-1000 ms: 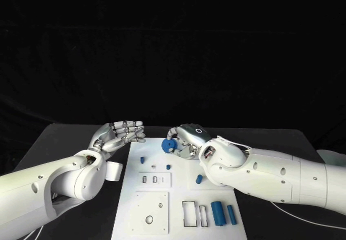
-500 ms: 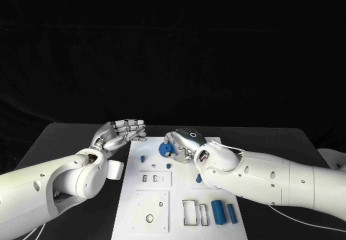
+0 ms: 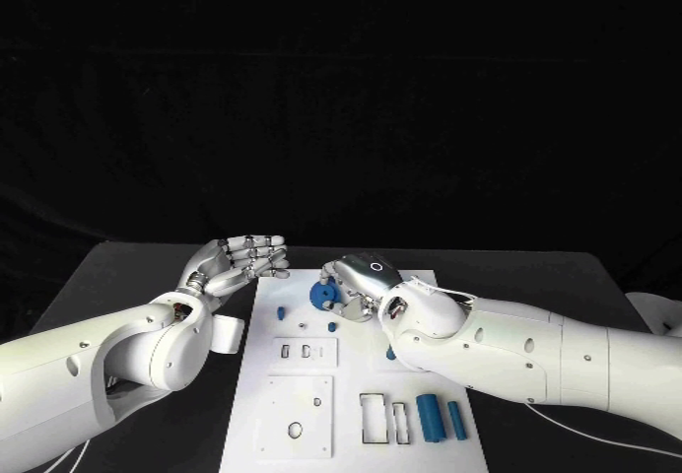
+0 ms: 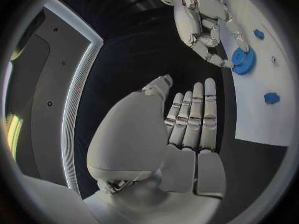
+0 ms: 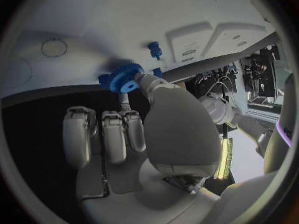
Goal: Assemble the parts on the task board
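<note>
I am holding the blue gear (image 3: 325,292) in the right hand (image 3: 359,286), just above the task board (image 3: 356,394) (left hand (image 3: 241,261) idling beside it, fingers apart, holding nothing).

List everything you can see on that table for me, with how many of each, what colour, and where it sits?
Table: one, black, under everything.
Task board: one, white, in the middle of the table.
Gear: one, blue, held by the right hand over the board's far end.
Small pegs: three, blue, standing on the board's far half.
Bars: two, blue, lying side by side at the board's near right corner.
Left hand: one, silver, raised beside the board's far left corner, fingers apart, holding nothing.
Right hand: one, silver, over the board's far end, holding the gear.
</note>
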`<action>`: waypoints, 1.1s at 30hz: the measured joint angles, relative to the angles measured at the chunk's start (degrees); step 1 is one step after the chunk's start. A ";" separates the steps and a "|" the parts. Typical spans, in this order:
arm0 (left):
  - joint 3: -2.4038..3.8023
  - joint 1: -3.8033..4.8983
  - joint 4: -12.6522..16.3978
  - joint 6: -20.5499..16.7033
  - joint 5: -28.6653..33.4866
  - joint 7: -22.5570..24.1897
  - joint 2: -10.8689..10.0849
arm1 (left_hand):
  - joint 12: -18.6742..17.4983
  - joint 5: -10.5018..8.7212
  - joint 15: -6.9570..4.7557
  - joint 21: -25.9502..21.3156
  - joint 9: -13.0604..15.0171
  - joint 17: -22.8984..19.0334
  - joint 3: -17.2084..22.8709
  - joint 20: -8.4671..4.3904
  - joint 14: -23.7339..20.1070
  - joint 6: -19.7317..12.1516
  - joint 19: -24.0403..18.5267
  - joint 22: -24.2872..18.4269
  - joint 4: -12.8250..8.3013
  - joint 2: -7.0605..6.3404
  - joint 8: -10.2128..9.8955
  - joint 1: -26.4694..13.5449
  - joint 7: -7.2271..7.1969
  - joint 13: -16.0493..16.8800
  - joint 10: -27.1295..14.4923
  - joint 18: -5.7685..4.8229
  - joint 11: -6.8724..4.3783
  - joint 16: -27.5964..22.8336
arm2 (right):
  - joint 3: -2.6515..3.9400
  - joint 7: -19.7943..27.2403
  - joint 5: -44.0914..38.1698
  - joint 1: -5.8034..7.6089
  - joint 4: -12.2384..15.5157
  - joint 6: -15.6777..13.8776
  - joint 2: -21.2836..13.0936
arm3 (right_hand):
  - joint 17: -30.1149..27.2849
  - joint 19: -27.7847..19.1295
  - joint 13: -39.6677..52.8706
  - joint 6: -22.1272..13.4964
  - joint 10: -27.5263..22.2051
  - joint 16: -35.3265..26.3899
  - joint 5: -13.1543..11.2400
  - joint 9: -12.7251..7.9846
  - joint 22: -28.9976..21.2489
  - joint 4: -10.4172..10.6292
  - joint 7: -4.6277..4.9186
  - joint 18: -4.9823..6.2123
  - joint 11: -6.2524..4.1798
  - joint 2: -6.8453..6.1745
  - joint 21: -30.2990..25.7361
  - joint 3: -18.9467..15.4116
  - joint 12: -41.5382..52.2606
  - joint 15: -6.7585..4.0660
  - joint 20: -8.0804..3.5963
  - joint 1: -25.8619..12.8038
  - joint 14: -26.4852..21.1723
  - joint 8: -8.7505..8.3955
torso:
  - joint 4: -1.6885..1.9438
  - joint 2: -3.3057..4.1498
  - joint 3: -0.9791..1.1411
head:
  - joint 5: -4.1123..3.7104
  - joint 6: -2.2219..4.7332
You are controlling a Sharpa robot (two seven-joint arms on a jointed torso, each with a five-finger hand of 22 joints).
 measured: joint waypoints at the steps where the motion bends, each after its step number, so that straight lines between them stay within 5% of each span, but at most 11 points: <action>1: 0.00 0.00 0.00 0.00 0.00 0.00 0.00 | 0.00 0.00 0.00 0.00 0.00 0.00 0.00 0.00 0.00 0.00 0.00 0.00 0.00 0.00 0.00 0.00 0.00 0.00 0.00 0.00 0.00 0.00 | 0.00 0.01 -0.03 -0.01 -0.11 0.00 0.09 | 0.03 0.00 0.00 0.00 0.00 0.00 0.00 0.00 0.00 -0.15 0.00 0.01 0.00 -0.07 0.00 0.15 0.00 0.00 0.00 -0.07 0.00 0.00 | -0.01 0.00 0.00 | 0.00 -0.01; 6: 0.00 0.00 0.00 0.00 0.00 0.00 -0.01 | 0.00 0.00 0.00 0.00 0.00 0.00 0.00 0.00 0.00 0.00 0.00 0.00 0.00 0.00 0.00 0.00 0.00 0.00 0.00 0.00 0.00 0.00 | 0.01 0.01 -0.12 -0.03 -0.63 0.07 0.34 | 0.03 0.00 0.00 0.06 0.00 0.00 -0.11 0.02 0.00 -0.05 -0.06 0.02 0.00 -0.52 0.00 0.41 0.00 0.00 0.00 -0.52 0.00 -0.15 | -0.01 0.00 0.00 | 0.00 -0.05; 13: 0.00 0.00 0.00 0.00 0.00 -0.01 -0.03 | 0.00 0.00 0.00 0.00 -0.01 -0.01 0.00 0.00 0.00 0.00 0.00 0.00 0.00 0.00 0.00 0.00 0.00 0.00 0.00 0.00 0.00 0.00 | 0.01 -0.06 -0.16 -0.06 -1.36 0.33 0.63 | 0.03 0.00 0.00 0.89 -0.07 0.00 -2.51 -0.17 0.04 -0.16 -1.38 0.03 0.56 -1.28 0.00 0.82 -0.55 0.36 0.00 -2.64 -0.08 -3.14 | -0.02 0.01 -0.01 | -0.04 -0.03; 20: 0.00 0.00 0.01 0.01 0.00 -0.04 -0.05 | 0.00 0.00 0.00 0.29 -0.01 0.06 -0.02 -0.16 0.00 0.00 -0.17 0.12 -0.30 0.00 0.00 0.00 0.00 0.00 -0.20 0.00 0.20 0.00 | -0.02 -0.08 -0.02 -0.09 -1.69 1.11 0.94 | 0.03 0.01 0.00 -2.04 -0.02 0.00 -4.77 -1.22 0.04 2.58 -0.24 0.07 1.65 -1.65 -0.41 -1.68 -1.12 1.25 1.06 -7.21 0.00 -6.28 | -0.05 0.01 0.01 | -0.04 -0.01; 27: 0.00 0.01 0.04 0.01 0.00 -0.06 -0.08 | 0.00 0.00 0.00 0.28 -0.01 0.07 0.00 -0.21 0.00 0.00 -0.21 0.16 -0.32 0.00 0.00 0.00 0.00 0.00 -0.20 0.00 0.20 0.00 | -0.03 -0.05 0.40 -0.10 -1.87 2.18 0.97 | 0.02 0.00 0.02 -2.11 -0.22 0.00 -3.35 -1.49 0.04 4.75 -0.16 0.07 1.84 -0.19 -0.45 -7.64 -1.12 1.37 1.46 -10.02 -0.13 -7.72 | -0.09 0.00 0.01 | -0.04 0.04; 33: 0.00 0.01 0.07 0.01 0.00 -0.07 -0.15 | 0.00 0.00 0.00 0.28 -0.01 0.07 0.00 -0.21 0.00 0.00 -0.21 0.15 -0.32 0.00 0.00 0.00 0.00 0.00 -0.20 0.00 0.20 0.00 | -0.04 -0.02 0.92 -0.10 -1.91 3.26 0.82 | 0.02 0.01 0.04 -1.08 -0.21 -0.01 -2.26 -1.50 0.03 4.99 -0.16 0.07 1.84 1.28 -0.45 -8.65 -1.12 1.45 1.45 -11.49 -0.21 -7.91 | -0.09 -0.02 0.01 | -0.01 0.09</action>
